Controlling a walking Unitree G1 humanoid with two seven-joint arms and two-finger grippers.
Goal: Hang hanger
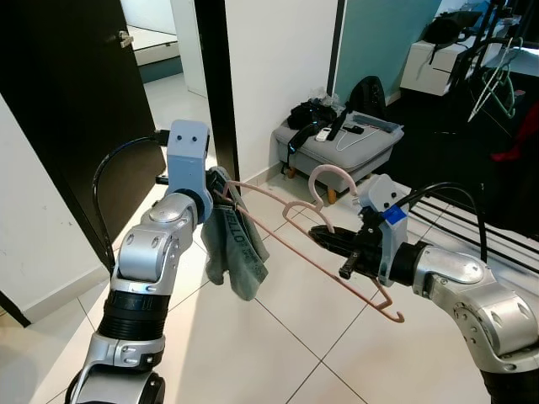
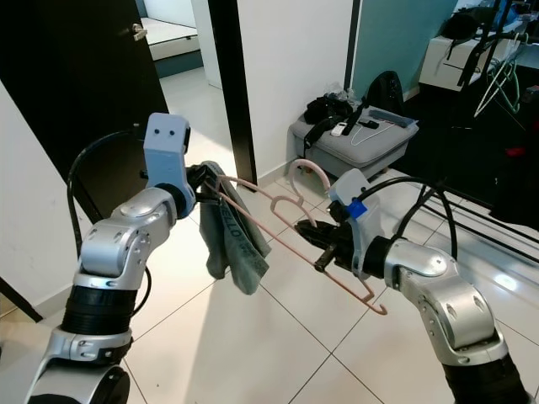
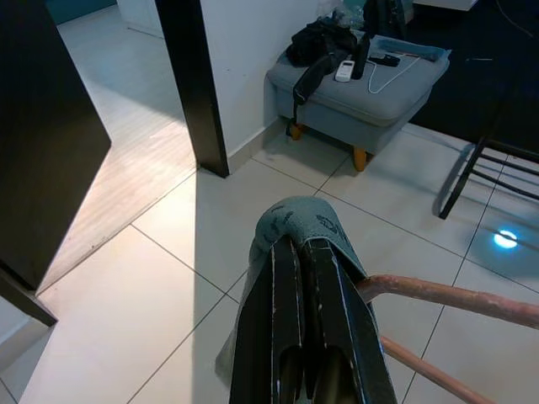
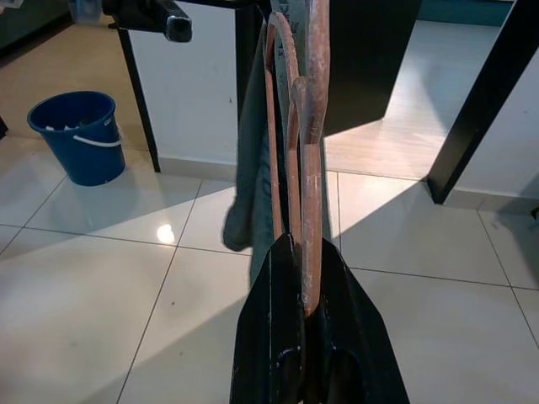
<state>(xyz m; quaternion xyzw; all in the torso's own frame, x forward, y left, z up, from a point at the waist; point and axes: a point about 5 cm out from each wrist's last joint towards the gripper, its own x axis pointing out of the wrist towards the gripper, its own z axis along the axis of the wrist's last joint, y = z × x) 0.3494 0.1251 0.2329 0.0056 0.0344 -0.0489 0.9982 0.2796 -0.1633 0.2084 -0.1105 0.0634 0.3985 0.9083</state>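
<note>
Right gripper (image 1: 330, 241): is pinching the pink hanger (image 1: 337, 271) near its hook, fingers closed on it.
Left gripper (image 2: 205, 187): is clamping the grey-green towel (image 1: 236, 248).
Hanger: is hanging in the air above the tiled floor (image 1: 278, 353).

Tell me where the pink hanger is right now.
In the left eye view, the pink hanger hangs mid-air between the left gripper and right gripper, only the right one shut on it, a grey-green cloth draped at its left end.

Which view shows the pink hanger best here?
The left eye view: the whole hanger shows, hook to far end, held by the right claw, with the grey cloth draped on it. The right eye view nearly matches. The wrist views show just short stretches at the fingers.
</note>
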